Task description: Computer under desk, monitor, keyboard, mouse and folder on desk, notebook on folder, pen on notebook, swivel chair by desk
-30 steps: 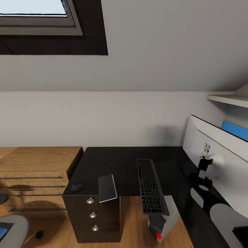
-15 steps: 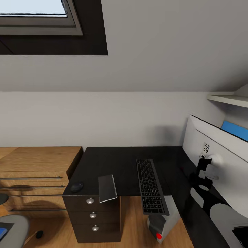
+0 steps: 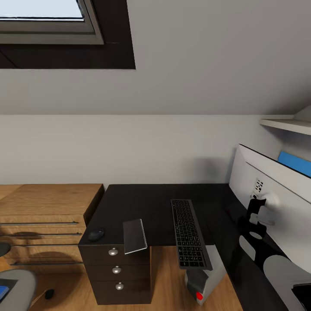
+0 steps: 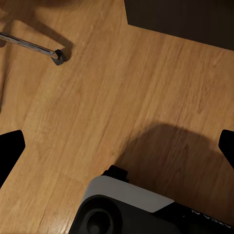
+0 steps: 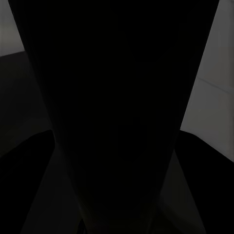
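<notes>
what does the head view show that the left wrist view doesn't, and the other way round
Head view: the glossy black desk top carrying the slim dark-keyed keyboard, small black mouse and thin grey notebook, and the white-backed monitor held in the right tool. Left wrist view: the left tool, its dark fingertips wide apart, a chrome chair leg ending in a caster, and the robot's white-and-black base. Both: light wood floor.
</notes>
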You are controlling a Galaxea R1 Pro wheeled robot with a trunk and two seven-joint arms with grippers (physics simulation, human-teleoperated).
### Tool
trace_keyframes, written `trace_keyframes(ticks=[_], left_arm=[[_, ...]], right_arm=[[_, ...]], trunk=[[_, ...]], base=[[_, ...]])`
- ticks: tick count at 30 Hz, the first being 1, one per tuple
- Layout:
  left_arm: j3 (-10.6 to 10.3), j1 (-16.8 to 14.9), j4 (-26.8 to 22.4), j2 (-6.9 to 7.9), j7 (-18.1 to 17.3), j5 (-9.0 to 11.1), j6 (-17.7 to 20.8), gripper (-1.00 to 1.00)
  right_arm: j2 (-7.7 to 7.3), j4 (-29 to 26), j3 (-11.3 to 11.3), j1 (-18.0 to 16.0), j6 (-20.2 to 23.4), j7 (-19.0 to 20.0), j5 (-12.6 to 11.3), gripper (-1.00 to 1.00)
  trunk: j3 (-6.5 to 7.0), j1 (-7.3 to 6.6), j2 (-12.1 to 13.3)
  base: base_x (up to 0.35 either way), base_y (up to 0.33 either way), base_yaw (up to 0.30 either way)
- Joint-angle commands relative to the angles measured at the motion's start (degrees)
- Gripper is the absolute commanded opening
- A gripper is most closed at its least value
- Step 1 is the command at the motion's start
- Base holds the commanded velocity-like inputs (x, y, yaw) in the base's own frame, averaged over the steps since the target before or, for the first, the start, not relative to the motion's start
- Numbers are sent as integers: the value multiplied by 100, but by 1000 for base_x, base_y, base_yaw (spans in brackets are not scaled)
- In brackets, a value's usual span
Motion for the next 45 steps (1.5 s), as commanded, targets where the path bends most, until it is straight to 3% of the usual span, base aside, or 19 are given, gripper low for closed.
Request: trace_keyframes(ticks=[1,26,45], left_arm=[[-36,-2,-7,5,30,61,-35,100],[-45,-2,-7,-4,30,61,-31,100],[-36,-2,-7,-4,30,69,-18,100]], right_arm=[[-5,-1,69,-6,-15,-22,-53,-100],[6,-19,69,-6,-24,-18,-28,-100],[6,-19,68,-6,-24,-19,-20,-100]], trunk=[[-6,1,-5],[-6,1,-5],[-6,1,-5]], base=[[0,0,0],[-15,30,0],[-309,25,0]])
